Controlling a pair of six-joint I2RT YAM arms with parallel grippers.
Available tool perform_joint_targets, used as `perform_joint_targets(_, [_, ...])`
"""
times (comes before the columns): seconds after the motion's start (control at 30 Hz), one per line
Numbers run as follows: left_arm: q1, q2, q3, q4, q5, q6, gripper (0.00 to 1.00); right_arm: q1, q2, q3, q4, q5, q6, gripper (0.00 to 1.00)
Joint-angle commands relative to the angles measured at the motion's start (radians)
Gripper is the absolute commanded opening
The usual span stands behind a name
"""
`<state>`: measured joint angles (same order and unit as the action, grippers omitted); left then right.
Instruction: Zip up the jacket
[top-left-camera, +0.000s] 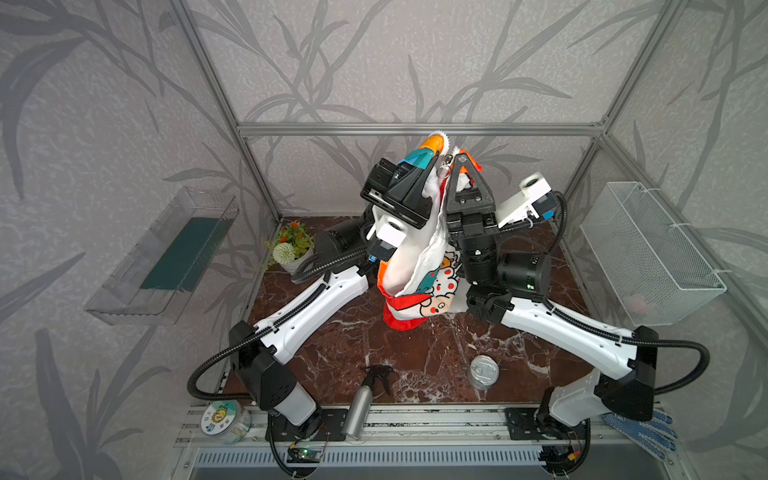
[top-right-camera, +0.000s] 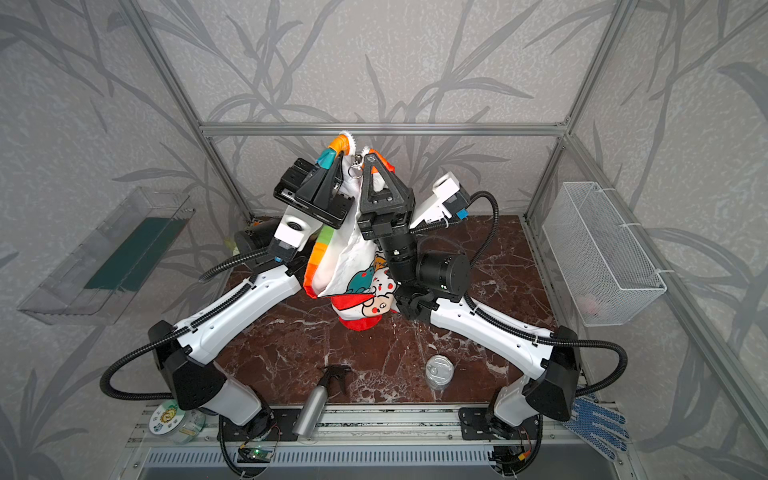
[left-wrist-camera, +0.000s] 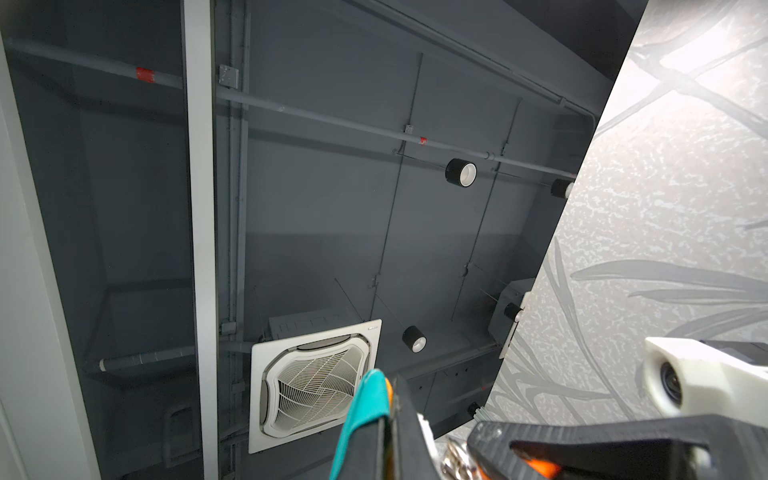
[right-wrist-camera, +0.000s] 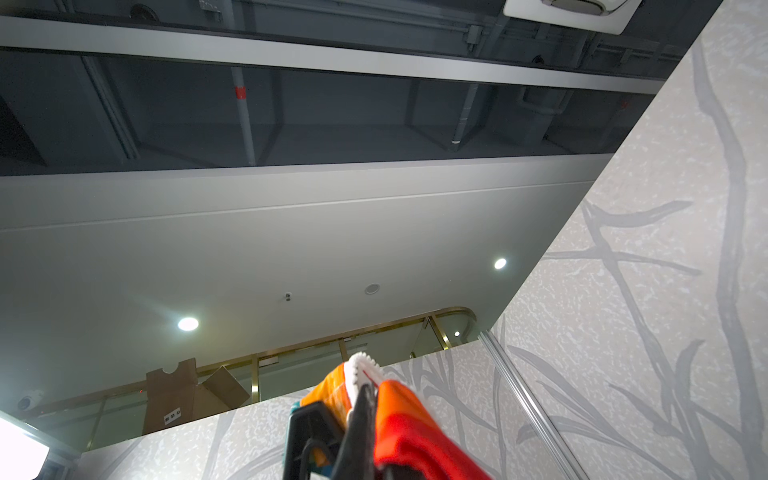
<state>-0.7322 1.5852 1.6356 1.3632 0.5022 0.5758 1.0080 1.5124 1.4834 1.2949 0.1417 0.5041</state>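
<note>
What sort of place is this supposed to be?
Probably a robotics lab test booth: an aluminium frame with wallpapered panels boxes in a marble-look table, and odd props, a tin can and a spray bottle, sit around.

From here I read the jacket (top-left-camera: 411, 253) as thin matt cloth with a white lining. The tabletop (top-left-camera: 332, 353) looks like glossy marble. The spray bottle (top-left-camera: 358, 409) is brushed metal, the can (top-left-camera: 483, 371) shiny metal, the basket (top-left-camera: 652, 249) white wire mesh, the wall tray (top-left-camera: 124, 291) clear plastic.
</note>
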Motion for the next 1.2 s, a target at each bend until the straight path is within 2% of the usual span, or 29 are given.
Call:
perform_joint_targets(0.0, [-0.006, -0.007, 0.032, 0.053, 0.012, 0.016, 0.0, 0.007, -0.001, 0.009, 0.052, 0.004, 0.001, 0.0])
perform_joint_targets(1.17, [-0.006, -0.006, 0.027, 0.053, 0.006, 0.015, 0.0, 0.007, 0.003, 0.028, 0.076, -0.017, 0.016, 0.0])
